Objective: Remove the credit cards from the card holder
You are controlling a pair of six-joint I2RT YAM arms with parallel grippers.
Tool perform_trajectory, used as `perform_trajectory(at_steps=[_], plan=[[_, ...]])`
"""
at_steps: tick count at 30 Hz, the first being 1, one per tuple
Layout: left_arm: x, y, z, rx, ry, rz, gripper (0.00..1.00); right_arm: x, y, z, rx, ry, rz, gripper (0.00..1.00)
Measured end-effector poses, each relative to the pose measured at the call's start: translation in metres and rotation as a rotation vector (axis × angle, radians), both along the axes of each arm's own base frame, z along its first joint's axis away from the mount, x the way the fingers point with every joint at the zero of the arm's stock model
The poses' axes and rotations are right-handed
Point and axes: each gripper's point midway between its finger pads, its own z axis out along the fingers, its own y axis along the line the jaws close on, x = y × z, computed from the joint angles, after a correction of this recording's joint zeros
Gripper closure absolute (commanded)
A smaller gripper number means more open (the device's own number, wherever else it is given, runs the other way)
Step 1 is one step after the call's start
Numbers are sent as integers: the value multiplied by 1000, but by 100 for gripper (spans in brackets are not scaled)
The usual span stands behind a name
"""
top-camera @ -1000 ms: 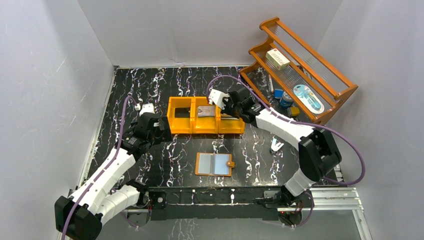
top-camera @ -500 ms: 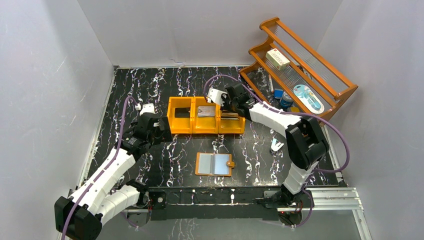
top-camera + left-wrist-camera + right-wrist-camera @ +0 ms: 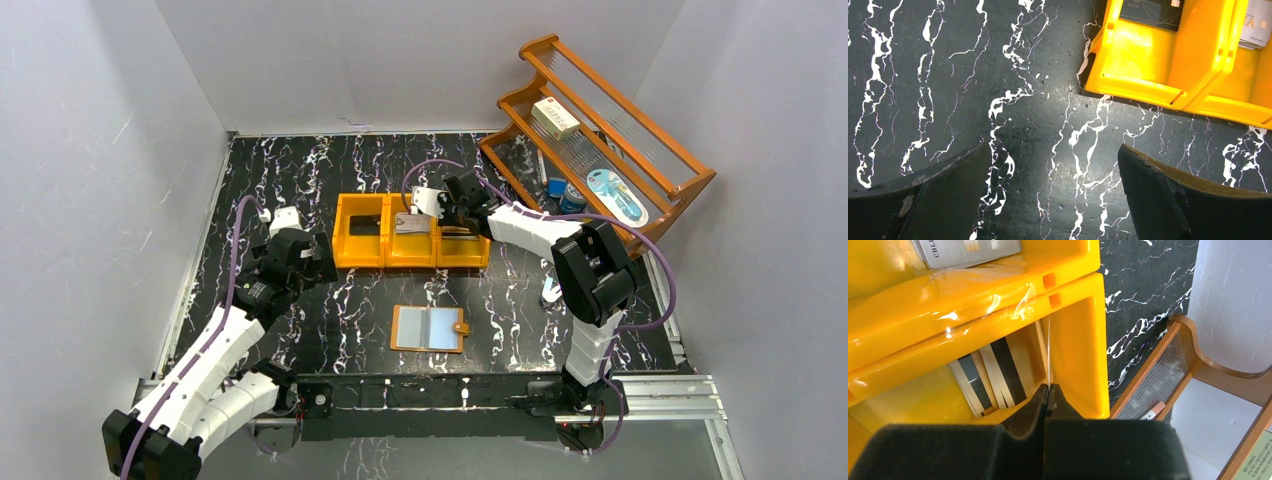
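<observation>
On the black, white-veined worktop (image 3: 300, 170), the right tool (image 3: 1049, 389) was pinched shut on a thin credit card (image 3: 1049, 347) held edge-on above the right bay of the orange plastic bin (image 3: 1080, 340), well beyond the open tan leather card holder (image 3: 428, 328); the left tool (image 3: 1053, 172) gaped empty.

Black bench (image 3: 330, 170) veined in white, set with orange and tan.
The bin (image 3: 385, 258) is glossy yellow-orange and holds a black card (image 3: 1153, 7), a silver-grey card (image 3: 968, 250) and a black-and-tan striped card (image 3: 990, 375). At its 6 o'clock, the card holder (image 3: 430, 328) is tan-orange around pale blue. The rack (image 3: 703, 176) at 1 o'clock is orange-brown. The right gripper (image 3: 1049, 389) has black jaws on a white-edged card (image 3: 1049, 350).
</observation>
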Motion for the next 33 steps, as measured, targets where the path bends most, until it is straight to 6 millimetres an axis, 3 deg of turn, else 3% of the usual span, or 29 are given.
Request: perform_trajectory(at_steps=[8, 28, 33], plan=[[0, 0, -4, 7, 16, -1, 2, -1, 2, -1, -5, 3, 20, 89], [0, -1, -6, 9, 25, -3, 2, -9, 2, -26, -3, 79, 7, 66], [0, -1, -6, 9, 25, -4, 2, -10, 3, -27, 15, 89, -16, 55]])
